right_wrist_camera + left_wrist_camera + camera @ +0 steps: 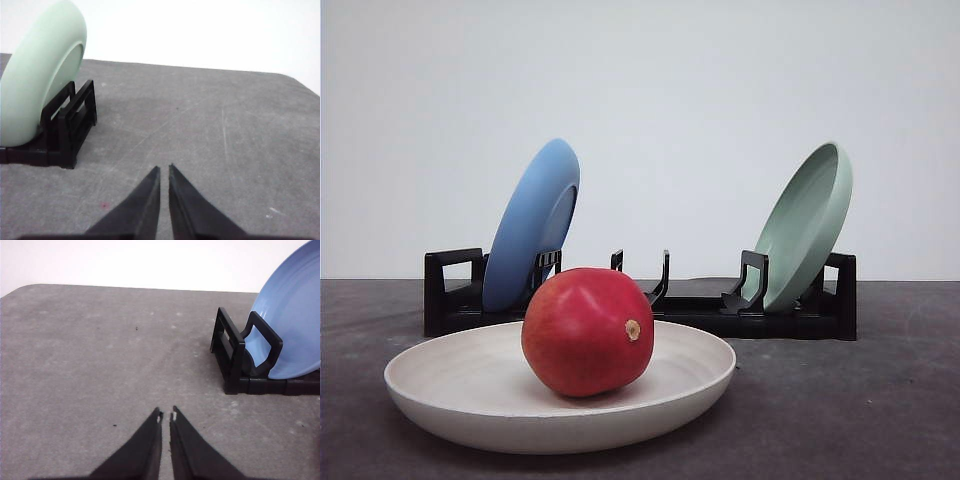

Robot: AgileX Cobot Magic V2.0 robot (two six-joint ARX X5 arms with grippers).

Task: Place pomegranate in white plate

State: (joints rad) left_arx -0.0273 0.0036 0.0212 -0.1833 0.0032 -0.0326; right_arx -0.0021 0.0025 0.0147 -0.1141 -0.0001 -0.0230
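While both pincers nearly shut: red pomegranate (587, 331), tan scar, on white plate (440, 385).

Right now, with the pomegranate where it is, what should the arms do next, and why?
Probably nothing more than hold both arms back. The pomegranate already rests inside the white plate, and the left tool and right tool are shut, empty, over bare table, away from the fruit. The task looks done.

Even, diffuse, bright lighting; white backdrop nearly overexposed. Soft shadow beneath the pomegranate (587, 331) on the white plate (470, 395), with a faint sheen on the fruit. Wrist views slightly soft; gripper fingers are near-black silhouettes.
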